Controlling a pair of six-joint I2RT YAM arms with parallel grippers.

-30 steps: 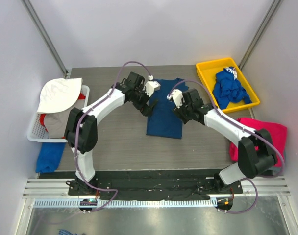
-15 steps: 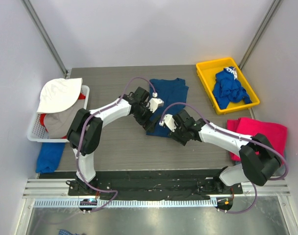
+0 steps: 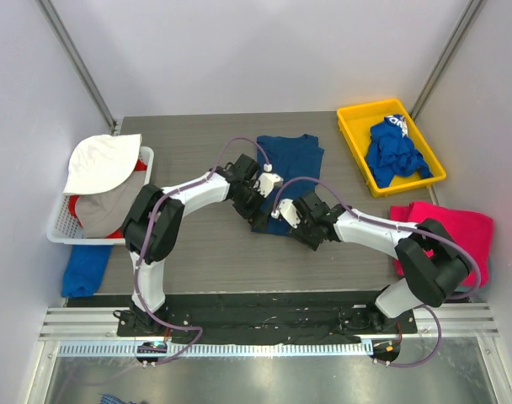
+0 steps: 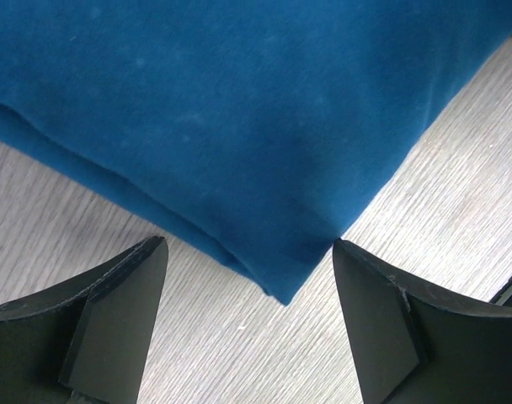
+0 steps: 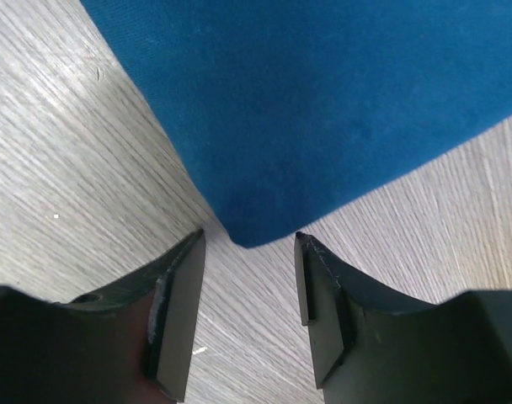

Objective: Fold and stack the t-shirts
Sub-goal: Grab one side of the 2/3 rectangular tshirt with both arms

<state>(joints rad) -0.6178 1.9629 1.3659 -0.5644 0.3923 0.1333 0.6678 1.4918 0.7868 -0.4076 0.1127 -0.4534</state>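
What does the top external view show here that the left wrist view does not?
Only the top external view: the right arm, a yellow tray holding a crumpled royal-blue t-shirt, a pink t-shirt at the right, and a white basket on the left. Only the left wrist view: the left gripper's open fingers flanking the folded blue t-shirt's near corner, with its layered edge visible. Both: that blue t-shirt on the wood-grain table.

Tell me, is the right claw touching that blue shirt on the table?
Cannot tell. Right wrist view: the right gripper, open, straddles a corner of the blue shirt; one tip sits right at its edge.
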